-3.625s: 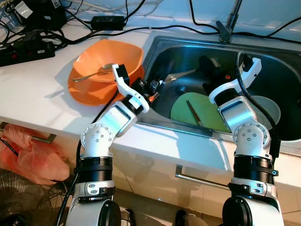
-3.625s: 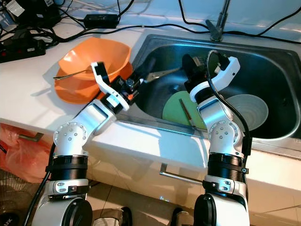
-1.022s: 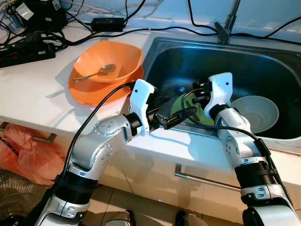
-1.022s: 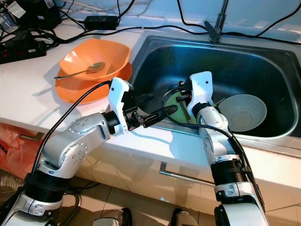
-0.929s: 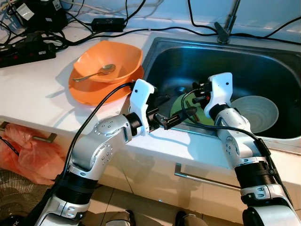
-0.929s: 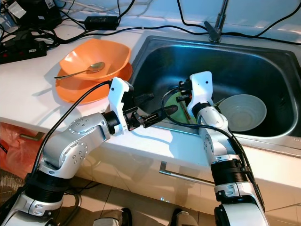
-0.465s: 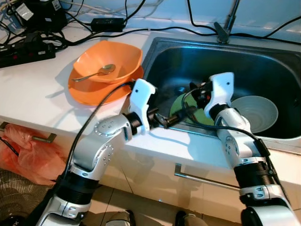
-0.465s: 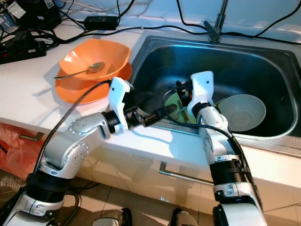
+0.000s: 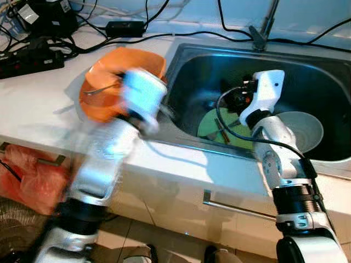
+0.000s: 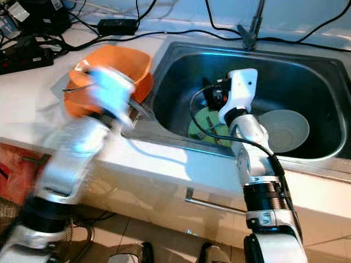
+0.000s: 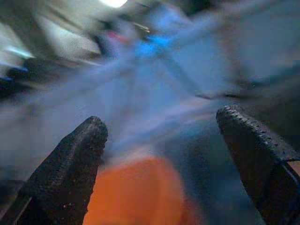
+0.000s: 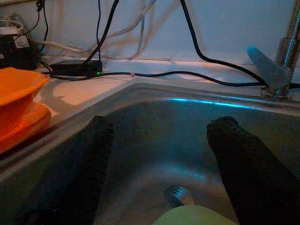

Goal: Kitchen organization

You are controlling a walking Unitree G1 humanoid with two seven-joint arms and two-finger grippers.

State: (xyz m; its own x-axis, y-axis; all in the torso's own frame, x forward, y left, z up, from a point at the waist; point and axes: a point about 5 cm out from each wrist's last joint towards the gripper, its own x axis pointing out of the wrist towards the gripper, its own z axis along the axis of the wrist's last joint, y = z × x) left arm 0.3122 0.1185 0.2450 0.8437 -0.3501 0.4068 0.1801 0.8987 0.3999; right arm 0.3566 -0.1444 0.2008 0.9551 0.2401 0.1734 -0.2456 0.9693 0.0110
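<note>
Judging from the blur, our left arm was swinging fast above the orange bowl (image 9: 104,82) at the sink-side edge of the bench (image 9: 38,104), and that speed was our main worry: a sweep so close to the bowl could clip its rim and skid it, or flick out the spoon (image 10: 74,68) resting in it. Our left gripper (image 11: 164,136) had its jaws spread wide with nothing between them, an orange smear showing beyond them. Our right gripper (image 12: 164,154) hung just above the sink (image 9: 307,71), jaws also apart and empty, pointing toward the back wall and the tap (image 12: 281,61). A careless drop there could knock the dishes below it or snag the black cables (image 9: 164,35) trailing along the back edge of the bench.

The orange bowl looked shallow and glossy and seemed to sit on a matching orange dish. Down in the sink lay a green plate (image 9: 211,123) with a slim utensil (image 9: 222,130) across it, a pale bowl (image 9: 304,126) just beside it, and a fork (image 12: 176,193) near the plate's far rim.
</note>
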